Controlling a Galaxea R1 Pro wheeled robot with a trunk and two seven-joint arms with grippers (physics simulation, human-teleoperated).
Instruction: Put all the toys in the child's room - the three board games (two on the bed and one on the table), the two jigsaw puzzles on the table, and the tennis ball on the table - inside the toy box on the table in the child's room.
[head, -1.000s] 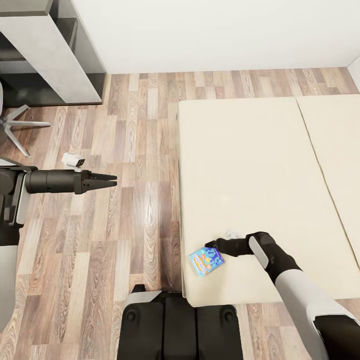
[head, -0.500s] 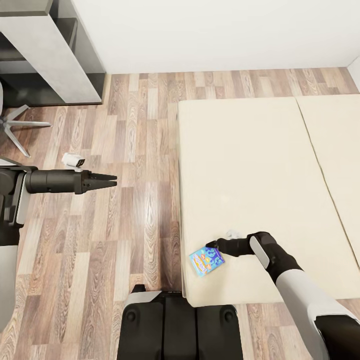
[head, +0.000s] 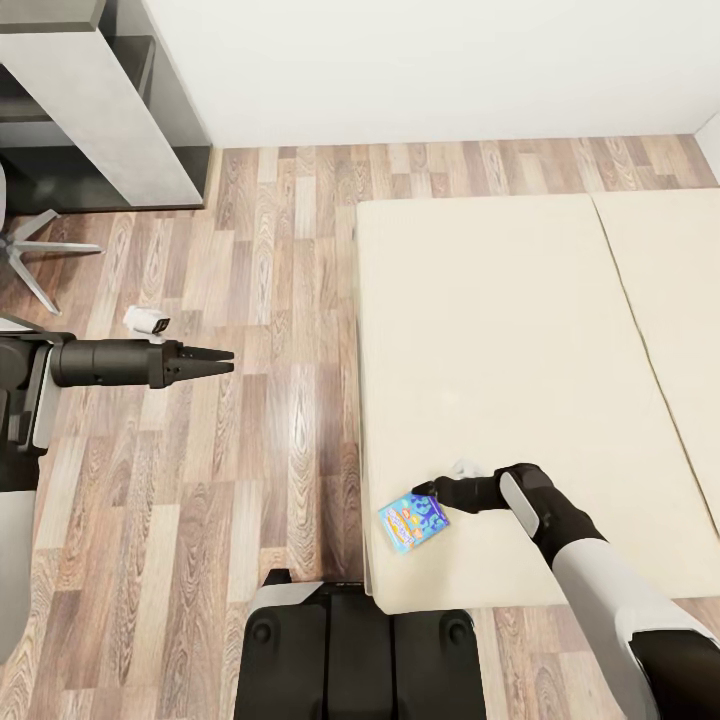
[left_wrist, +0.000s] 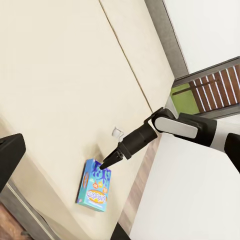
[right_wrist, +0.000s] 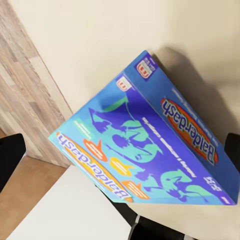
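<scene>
Looking down from the head, you are reaching the right gripper to the blue board game lying near the bed's near corner; the left gripper is hanging over the floor, fingers wide open, holding nothing. From the left wrist, the fingertips are meeting the box's edge (grip unclear). From the right wrist, the box is looming close, so try centring both fingers across its edge before squeezing.
</scene>
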